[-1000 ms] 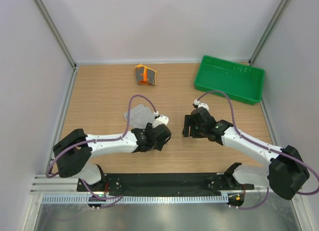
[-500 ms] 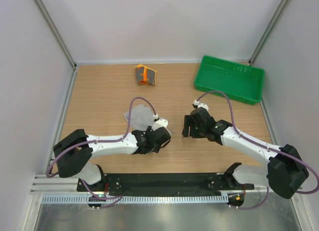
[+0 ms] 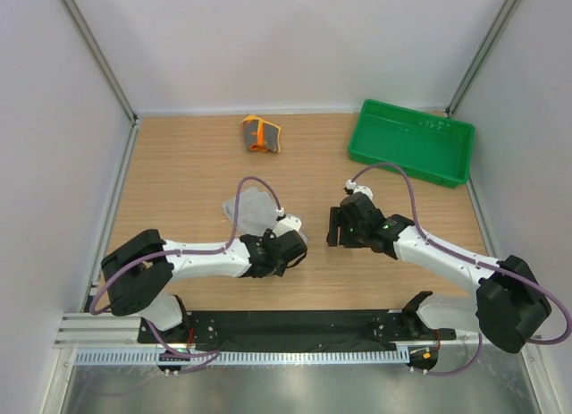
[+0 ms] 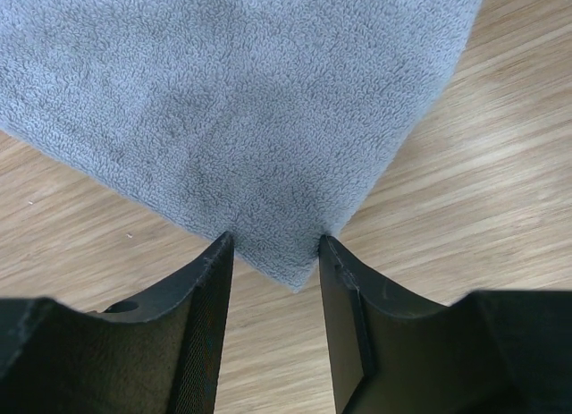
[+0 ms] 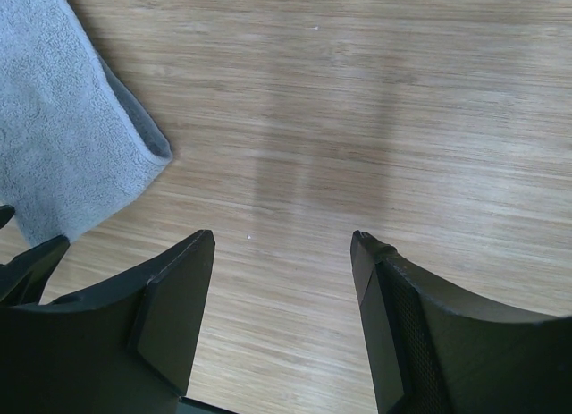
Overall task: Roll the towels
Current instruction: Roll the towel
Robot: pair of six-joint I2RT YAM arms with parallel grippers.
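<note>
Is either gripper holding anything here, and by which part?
Nothing is clearly held. The left gripper straddles a corner of the grey towel, jaws apart; the right gripper is open and empty.

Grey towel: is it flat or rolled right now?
Flat, not rolled. The grey towel lies spread as one sheet in the left wrist view, its near corner between the left hand's fingers.
</note>
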